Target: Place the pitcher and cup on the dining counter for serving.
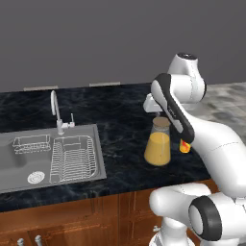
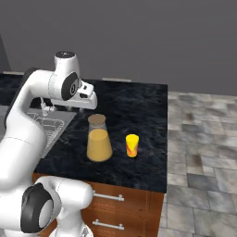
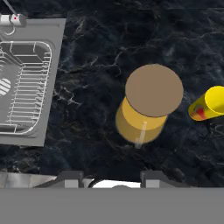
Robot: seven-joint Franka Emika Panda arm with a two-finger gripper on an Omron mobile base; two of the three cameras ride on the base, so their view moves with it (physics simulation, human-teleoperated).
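Observation:
The pitcher (image 1: 157, 146) (image 2: 98, 143), clear glass with orange liquid and a tan lid, stands upright on the black marbled dining counter (image 1: 120, 120) (image 2: 139, 106). The small yellow cup (image 2: 132, 145) with its red-orange mark stands just to the pitcher's right; in the left base view the cup (image 1: 184, 146) is partly hidden behind my forearm. My gripper (image 2: 88, 106) hangs above and slightly in front of the pitcher, pointing down. In the hand view the lid of the pitcher (image 3: 153, 89) and the cup (image 3: 209, 104) lie ahead of the gripper (image 3: 111, 177), whose fingertips stand apart with nothing between them.
A steel sink (image 1: 48, 153) (image 3: 24, 87) with a wire rack and a faucet (image 1: 56, 113) is set into the counter left of the pitcher. The counter ends at the right, where tiled floor (image 2: 203, 152) begins. Brown cabinet drawers (image 2: 115, 203) sit below.

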